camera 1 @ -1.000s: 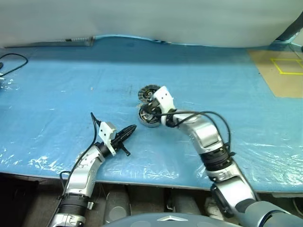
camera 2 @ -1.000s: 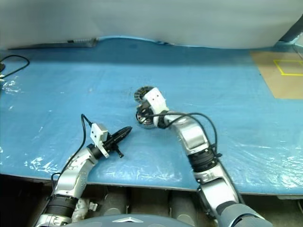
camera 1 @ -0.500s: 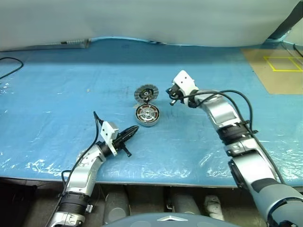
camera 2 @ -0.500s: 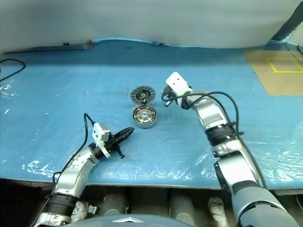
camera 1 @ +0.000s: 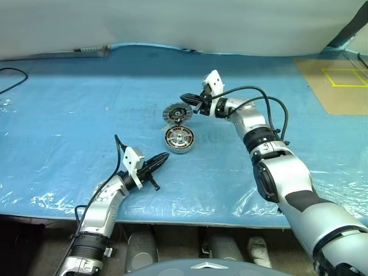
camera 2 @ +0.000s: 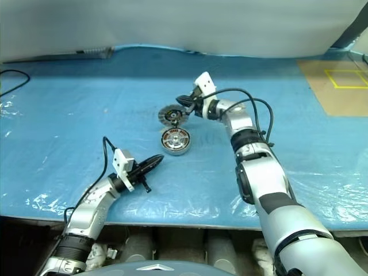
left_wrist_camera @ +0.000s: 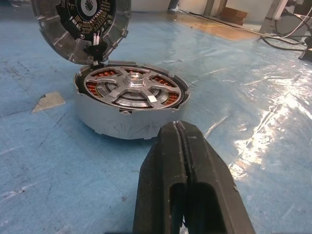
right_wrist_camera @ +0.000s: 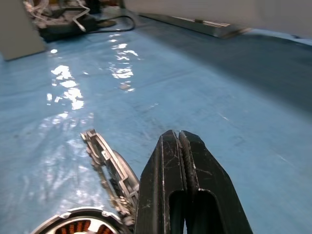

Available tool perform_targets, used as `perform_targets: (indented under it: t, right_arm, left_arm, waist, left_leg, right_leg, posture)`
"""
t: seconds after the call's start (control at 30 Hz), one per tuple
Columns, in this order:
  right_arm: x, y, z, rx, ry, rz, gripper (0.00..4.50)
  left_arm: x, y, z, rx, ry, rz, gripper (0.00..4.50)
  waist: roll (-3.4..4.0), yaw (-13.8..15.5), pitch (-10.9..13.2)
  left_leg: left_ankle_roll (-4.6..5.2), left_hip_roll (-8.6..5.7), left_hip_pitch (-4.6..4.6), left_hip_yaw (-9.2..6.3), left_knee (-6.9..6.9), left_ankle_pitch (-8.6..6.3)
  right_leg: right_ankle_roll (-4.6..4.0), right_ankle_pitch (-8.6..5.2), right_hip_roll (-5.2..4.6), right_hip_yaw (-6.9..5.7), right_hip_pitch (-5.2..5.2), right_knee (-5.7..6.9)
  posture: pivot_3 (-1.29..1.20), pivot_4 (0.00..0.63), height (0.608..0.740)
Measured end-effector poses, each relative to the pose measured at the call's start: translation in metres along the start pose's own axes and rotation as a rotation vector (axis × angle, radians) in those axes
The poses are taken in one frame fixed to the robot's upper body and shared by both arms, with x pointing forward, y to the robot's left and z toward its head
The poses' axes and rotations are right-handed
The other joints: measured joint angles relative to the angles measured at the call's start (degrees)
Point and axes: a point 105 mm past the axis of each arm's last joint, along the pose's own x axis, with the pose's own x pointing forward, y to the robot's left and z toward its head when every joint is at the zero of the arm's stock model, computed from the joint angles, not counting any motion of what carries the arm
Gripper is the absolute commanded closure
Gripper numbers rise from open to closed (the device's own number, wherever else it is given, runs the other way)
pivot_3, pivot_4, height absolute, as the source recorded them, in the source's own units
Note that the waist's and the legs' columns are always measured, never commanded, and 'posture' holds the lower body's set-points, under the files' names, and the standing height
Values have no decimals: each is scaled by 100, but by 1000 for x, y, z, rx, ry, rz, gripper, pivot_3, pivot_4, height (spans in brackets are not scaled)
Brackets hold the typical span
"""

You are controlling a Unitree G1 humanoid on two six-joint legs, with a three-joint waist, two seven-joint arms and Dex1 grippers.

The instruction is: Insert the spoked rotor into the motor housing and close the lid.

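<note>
Blue plastic-covered table (camera 1: 69,115) carries a squat round silver motor housing (left_wrist_camera: 127,109) with copper-brown windings showing through. Inside it sits the spoked rotor (left_wrist_camera: 131,87), silvery spokes and hub, flat and level, seated within the housing rim. The light grey round lid (left_wrist_camera: 80,27) with ribbed edge and dark inner face stands tilted up at the housing's far edge, open, touching the housing rim at its lower edge, apparently joined there by short wires. In the head views the lid (camera 1: 177,112) shows just beyond the housing (camera 1: 179,140).

Left hand (camera 1: 163,160), black fingers pressed together, empty, low over the table, near the housing on the robot's side, tips pointing toward it, not touching.

Right hand (camera 1: 187,98), black fingers pressed together, empty, raised just beside the lid's upper edge on the right; contact with the lid cannot be told.

Tan board with yellow square outline (camera 1: 339,80) lies far right, well apart.
</note>
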Motion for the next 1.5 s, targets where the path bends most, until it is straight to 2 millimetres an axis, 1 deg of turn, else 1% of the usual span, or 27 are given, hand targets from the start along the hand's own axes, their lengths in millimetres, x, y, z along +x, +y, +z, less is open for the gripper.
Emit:
perform_targets:
  t: [0.1,0.23,0.37,0.53,0.7,0.8,0.83,0.9,0.97,1.0,1.07,1.13,1.17,1.2,1.37,1.47,1.5]
  right_arm:
    - [2,9,-4,28,6,69,4500]
    - [5,30,-12,34,48,220,4500]
    - [4,47,-32,51,93,308,4500]
    - [-6,69,-62,61,163,382,4500]
    - [-15,74,-66,27,169,366,4500]
    - [-21,78,-73,14,176,330,4500]
    - [-22,80,-73,10,168,302,4500]
    - [-22,81,-65,-16,139,230,4500]
    - [-19,81,-50,-40,84,140,4500]
    - [-18,81,-40,-42,48,80,4309]
    - [-19,85,-32,-15,3,12,3883]
    - [-20,91,-30,17,-13,-37,3259]
    - [-20,92,-31,33,-15,-69,2868]
    - [-20,92,-31,43,-14,-90,2468]
    - [-19,90,-30,41,-5,-177,786]
    - [-18,88,-33,23,17,-213,786]
    - [-17,84,-38,5,44,-240,786]
  left_arm:
    - [0,0,0,-1,1,4,4461]
    - [0,1,3,7,-2,14,4461]
    - [0,2,6,11,-1,19,4461]
    - [-1,2,6,6,7,27,4461]
    - [0,1,8,6,6,25,4461]
    - [-1,1,7,1,10,25,4461]
    - [-2,1,7,1,12,27,4461]
    - [-3,1,6,1,14,29,4461]
    - [-3,1,6,2,14,32,4461]
    - [-4,1,6,2,15,35,4490]
    - [-7,1,4,-2,22,40,4500]
    - [-9,2,3,-2,29,44,4500]
    - [-9,2,3,0,29,45,4500]
    - [-9,2,3,1,30,45,4500]
    - [-9,2,4,3,30,42,4500]
    - [-9,2,4,4,29,37,4500]
    - [-9,3,4,4,29,36,4500]
  waist:
    - [0,1,0]
    - [0,-3,0]
    - [0,10,0]
    - [0,19,0]
    - [-1,20,-1]
    - [-1,21,-1]
    - [-1,23,-1]
    - [-1,10,-1]
    - [-1,-3,-1]
    - [-1,1,-1]
    - [-2,4,-1]
    - [-1,5,-1]
    - [-1,4,-1]
    - [-1,3,-1]
    - [-1,2,-1]
    - [-1,0,-1]
    - [-1,0,-1]
  left_leg:
    - [1,3,-1,0,2,1]
    - [2,6,-1,-1,2,1]
    - [2,7,-3,-1,2,1]
    - [3,6,-2,-1,3,2]
    - [3,5,8,-1,3,2]
    - [1,4,10,-1,3,2]
    - [1,5,10,-1,3,2]
    - [0,4,10,-1,1,2]
    - [-15,4,14,-1,-2,1]
    - [-34,4,17,-1,-4,1]
    - [-40,2,18,-1,-9,3]
    - [-43,-1,17,-1,-12,3]
    - [-43,-3,17,-1,-13,3]
    - [-44,-3,17,-1,-13,3]
    - [-46,-4,20,-1,-17,3]
    - [-48,-6,20,-1,-24,4]
    - [-48,-7,21,-1,-24,4]
  right_leg:
    - [-1,1,0,-1,0,0]
    - [-4,-1,2,-5,0,0]
    - [-4,-1,1,-5,0,-1]
    - [-4,-1,1,-6,0,0]
    - [-4,-1,1,-3,8,0]
    - [-4,-1,1,-2,11,-2]
    - [-4,-1,2,-2,11,-2]
    - [-3,-1,2,-1,10,-5]
    - [-2,0,4,2,10,-4]
    - [-1,-1,5,2,12,-5]
    - [0,-1,4,5,13,-10]
    - [1,-1,4,6,13,-15]
    - [2,-1,3,6,13,-16]
    - [2,-1,3,6,12,-16]
    - [3,-1,3,8,13,-16]
    - [3,-1,3,9,12,-20]
    - [4,-1,3,9,13,-20]
  posture:
    - [0,150,740]
    - [0,150,740]
    - [0,150,740]
    - [0,150,740]
    - [0,150,740]
    - [0,150,740]
    - [0,150,740]
    - [0,150,740]
    - [0,150,740]
    - [0,150,740]
    - [0,150,740]
    - [0,150,740]
    - [0,150,740]
    - [0,150,740]
    - [0,150,740]
    - [0,150,740]
    - [0,150,740]
